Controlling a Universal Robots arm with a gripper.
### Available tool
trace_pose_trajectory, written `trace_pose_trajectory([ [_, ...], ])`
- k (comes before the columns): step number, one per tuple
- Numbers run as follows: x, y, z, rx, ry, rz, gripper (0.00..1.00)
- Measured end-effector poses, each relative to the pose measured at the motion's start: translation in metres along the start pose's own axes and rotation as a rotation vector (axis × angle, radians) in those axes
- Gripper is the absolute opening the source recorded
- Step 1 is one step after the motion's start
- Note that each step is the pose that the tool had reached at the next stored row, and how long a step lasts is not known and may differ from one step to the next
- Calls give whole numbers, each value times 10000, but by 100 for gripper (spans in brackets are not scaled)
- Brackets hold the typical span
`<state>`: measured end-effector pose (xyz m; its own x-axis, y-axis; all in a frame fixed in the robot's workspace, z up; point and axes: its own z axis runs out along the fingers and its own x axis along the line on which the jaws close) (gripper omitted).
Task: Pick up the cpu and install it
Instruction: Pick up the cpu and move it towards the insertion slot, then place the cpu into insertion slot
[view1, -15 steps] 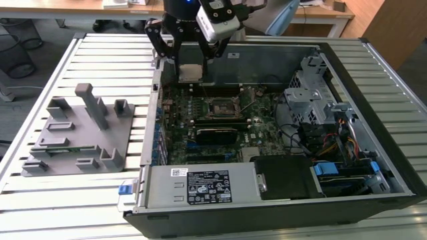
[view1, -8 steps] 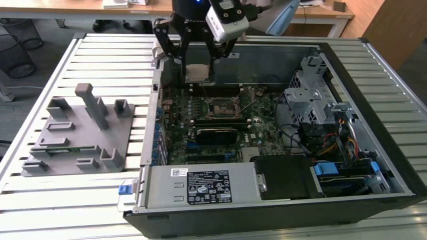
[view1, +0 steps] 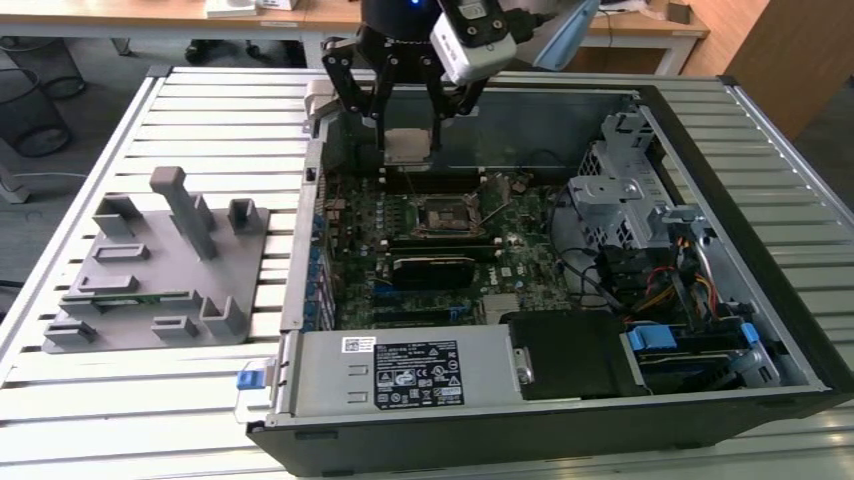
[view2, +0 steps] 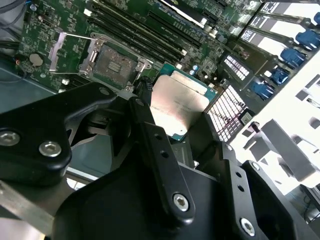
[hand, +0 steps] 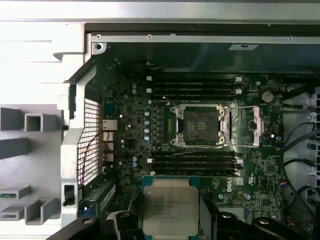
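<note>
The robot arm hung over an opened computer case on the slatted metal bench. Its black jaws were closed in on the cpu, gripping the chip by opposite edges. The chip, silver-grey top upward with a thin pale border, was held level in the air above the far part of the motherboard. It appeared to sit over the memory slots just beyond the socket, and was clear of the socket.

In the second wrist view, the black fingers pressed against the chip's sides, with the board beyond them. In the first wrist view, the socket stood open, its contact bed exposed. Its metal frame was folded back to one side, and rows of dark memory slots ran along both of the socket's long sides.

At the exterior view's left of the case, a grey holder with upright posts rested on the bench, apart from the case. A green memory stick lay in one of its recesses. Inside the case, a labelled power supply ran along the near wall. A metal drive cage and coloured cables filled the side at the exterior view's right.
</note>
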<state>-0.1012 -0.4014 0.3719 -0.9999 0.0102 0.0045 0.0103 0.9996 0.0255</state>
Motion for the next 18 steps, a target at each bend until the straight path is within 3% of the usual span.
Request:
trace_pose_trajectory([
  [18,-268,22,0,4,-4,142,54],
])
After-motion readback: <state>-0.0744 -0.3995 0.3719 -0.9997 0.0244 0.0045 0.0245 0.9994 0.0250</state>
